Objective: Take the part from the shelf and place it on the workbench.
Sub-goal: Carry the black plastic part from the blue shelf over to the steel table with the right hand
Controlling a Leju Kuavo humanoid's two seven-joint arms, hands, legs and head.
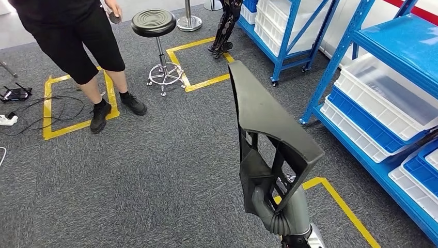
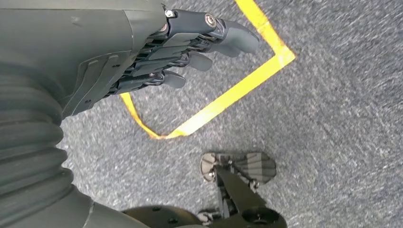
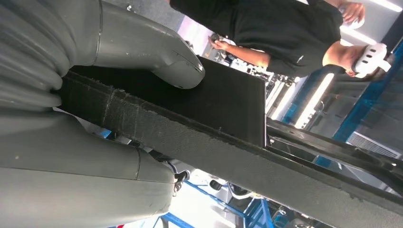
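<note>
A large black plastic part (image 1: 268,124), flat on one face and ribbed underneath, stands upright over the grey carpet in the head view. My right hand (image 1: 276,209) grips its lower end from below. The right wrist view shows that hand's thumb (image 3: 173,59) pressed on the part's black panel (image 3: 223,102). My left hand (image 2: 185,42) hangs over the carpet with its fingers apart and nothing in it.
Blue shelves (image 1: 392,46) with white and blue bins (image 1: 382,98) line the right side. A person in black (image 1: 77,41) stands at the far left beside a black stool (image 1: 155,26). Yellow tape squares (image 1: 206,77) mark the carpet. Cables (image 1: 31,108) lie at the left.
</note>
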